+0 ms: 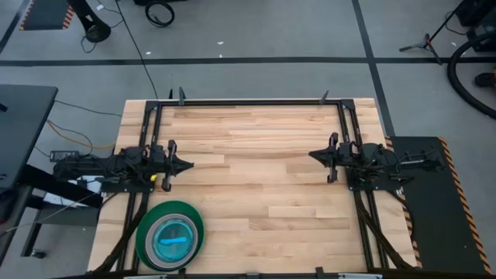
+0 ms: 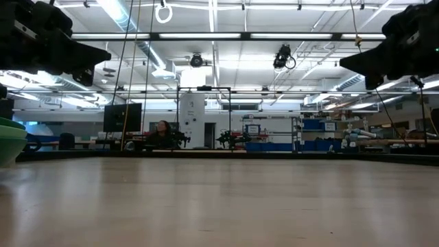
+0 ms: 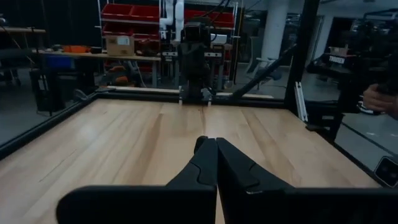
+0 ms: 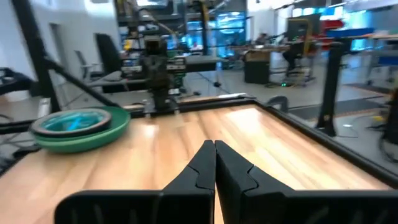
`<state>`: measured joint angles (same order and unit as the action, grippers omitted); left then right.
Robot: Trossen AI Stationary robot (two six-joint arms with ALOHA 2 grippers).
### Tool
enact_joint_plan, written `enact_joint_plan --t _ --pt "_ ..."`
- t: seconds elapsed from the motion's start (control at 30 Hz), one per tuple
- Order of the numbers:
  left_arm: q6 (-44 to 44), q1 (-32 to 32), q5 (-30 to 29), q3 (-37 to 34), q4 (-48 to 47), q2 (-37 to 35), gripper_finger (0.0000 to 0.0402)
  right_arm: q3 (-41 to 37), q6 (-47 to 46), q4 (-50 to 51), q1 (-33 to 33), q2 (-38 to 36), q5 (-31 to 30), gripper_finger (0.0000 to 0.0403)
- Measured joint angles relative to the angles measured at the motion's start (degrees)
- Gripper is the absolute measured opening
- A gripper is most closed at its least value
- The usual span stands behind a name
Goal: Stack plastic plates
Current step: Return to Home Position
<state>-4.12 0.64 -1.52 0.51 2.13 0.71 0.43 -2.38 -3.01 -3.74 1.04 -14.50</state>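
Along table [image 1: 263,139] left edge, stacked plates [image 1: 170,234], left gripper [image 1: 189,164], right gripper [image 1: 312,154], both closed empty

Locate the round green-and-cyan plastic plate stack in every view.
High view: the green-and-cyan plastic plate stack, bottom left, below the left arm.
Low view: green rim at left edge.
Left wrist view: not in it.
Right wrist view: on the light wooden table, beside the left arm.
Shared landmark: that table.
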Motion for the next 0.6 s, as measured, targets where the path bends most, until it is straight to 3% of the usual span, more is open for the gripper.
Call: enact_joint_plan --t 0.17,0.27,0.6 --pt "-2.22 0.00 -2.55 0.00 0.38 -0.24 0.0005 0.00 -0.55 0.52 1.30 0.04 4.77 0.0009" --pt "-2.14 0.53 -5.86 0.02 0.41 1.04 0.0005 0.00 0.30 0.41 1.43 0.04 3.04 0.0009" --pt "3.76 3.34 -6.05 0.00 0.92 1.90 0.0005 -0.02 0.91 -0.16 1.48 0.06 1.09 0.0017"
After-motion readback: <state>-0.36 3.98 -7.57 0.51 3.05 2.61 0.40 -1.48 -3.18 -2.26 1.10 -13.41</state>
